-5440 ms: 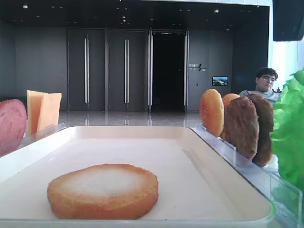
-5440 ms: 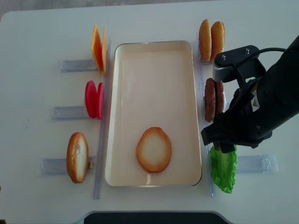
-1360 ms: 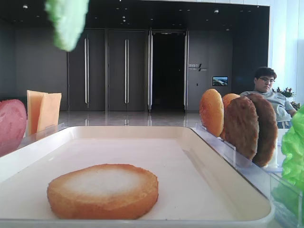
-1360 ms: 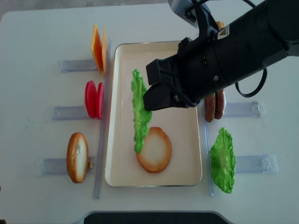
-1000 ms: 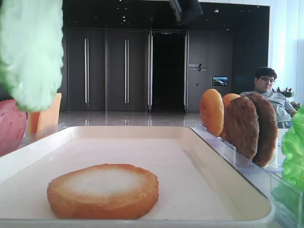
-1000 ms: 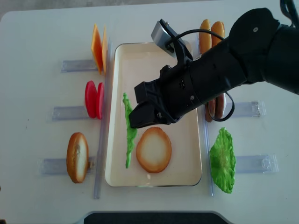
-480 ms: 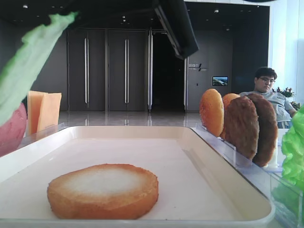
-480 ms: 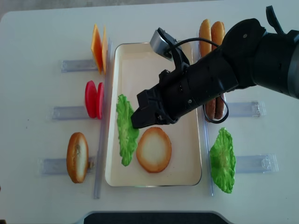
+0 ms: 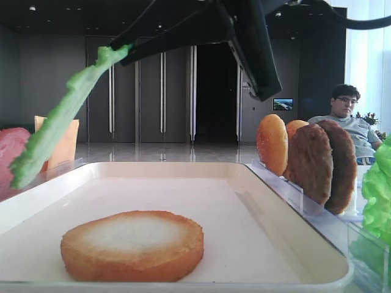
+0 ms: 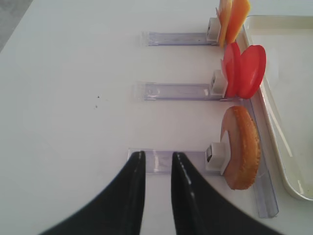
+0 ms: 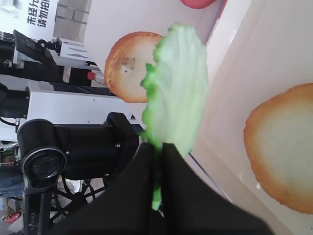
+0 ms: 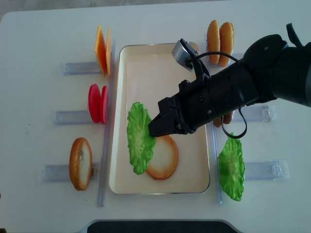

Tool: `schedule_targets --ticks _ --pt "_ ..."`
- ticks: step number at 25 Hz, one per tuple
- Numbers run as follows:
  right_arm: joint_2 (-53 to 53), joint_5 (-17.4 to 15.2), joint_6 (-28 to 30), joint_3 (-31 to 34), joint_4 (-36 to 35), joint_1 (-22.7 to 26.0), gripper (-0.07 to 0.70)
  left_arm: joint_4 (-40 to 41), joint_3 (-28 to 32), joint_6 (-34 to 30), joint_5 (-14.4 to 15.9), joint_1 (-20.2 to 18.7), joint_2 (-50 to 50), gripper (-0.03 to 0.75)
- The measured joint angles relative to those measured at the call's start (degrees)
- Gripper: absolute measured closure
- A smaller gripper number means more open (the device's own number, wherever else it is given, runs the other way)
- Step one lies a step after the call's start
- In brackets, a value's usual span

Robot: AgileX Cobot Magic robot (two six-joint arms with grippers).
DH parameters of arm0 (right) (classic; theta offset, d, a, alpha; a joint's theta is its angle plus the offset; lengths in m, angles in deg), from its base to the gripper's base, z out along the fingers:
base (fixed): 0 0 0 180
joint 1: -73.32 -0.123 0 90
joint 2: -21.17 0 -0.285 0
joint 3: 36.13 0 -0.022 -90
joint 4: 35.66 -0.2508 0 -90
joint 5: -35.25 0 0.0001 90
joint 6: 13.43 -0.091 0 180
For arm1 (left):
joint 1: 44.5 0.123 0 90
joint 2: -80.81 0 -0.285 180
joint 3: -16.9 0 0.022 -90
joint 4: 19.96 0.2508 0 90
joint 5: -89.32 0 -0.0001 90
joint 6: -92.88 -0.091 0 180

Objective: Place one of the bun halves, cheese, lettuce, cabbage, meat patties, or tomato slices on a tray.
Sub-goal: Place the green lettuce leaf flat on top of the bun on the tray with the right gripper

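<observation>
- Far left of the overhead view, a spare bun half (image 12: 80,163) stands on edge in its clear rack (image 12: 58,172), with the tomato slices (image 12: 97,103) and cheese slices (image 12: 102,50) racked farther up the white table (image 12: 39,39); none of the three has been taken.
- The left gripper (image 10: 155,161) hovers over the table beside that bun half's rack, its jaws slightly parted and holding nothing.
- In the cream tray (image 12: 160,53), a bun half (image 12: 164,158) already lies flat, toasted face up: the first layer is in place.
- Above the tray's left part, the lettuce leaf (image 12: 140,137) hangs pinched by one edge in the closed jaws of the right gripper (image 12: 156,130); the low front view shows it slanting in the air, clear of the tray floor, and from overhead it overlaps the bun's left edge.
- The leaf is therefore not yet placed; judging by its position, lowering and releasing it onto the tray or bun is what remains.
- Right of the tray, the meat patties (image 9: 324,163) and two more bun halves (image 12: 219,36) wait in their racks.
- Far right, a second lettuce leaf (image 12: 232,167) stays in its rack.
</observation>
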Motion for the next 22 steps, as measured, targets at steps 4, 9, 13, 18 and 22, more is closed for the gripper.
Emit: schedule_targets --ticks 4,9,13,18,22 --pt "0.0 -0.12 0.2 0.0 -0.65 0.0 0.617 0.0 0.0 0.0 0.0 0.0 0.0 0.575" --pt "0.0 -0.12 0.26 0.06 -0.7 -0.42 0.617 0.0 0.0 0.0 0.0 0.0 0.0 0.575" --pt "0.0 -0.19 0.95 1.68 -2.24 -0.69 0.617 0.0 0.0 0.0 0.0 0.0 0.0 0.575" --pt "0.0 -0.19 3.3 4.03 -5.61 -1.07 0.617 0.0 0.0 0.0 0.0 0.0 0.0 0.575" --pt "0.05 -0.32 4.49 4.31 -7.82 -1.06 0.617 0.0 0.0 0.0 0.0 0.0 0.0 0.575"
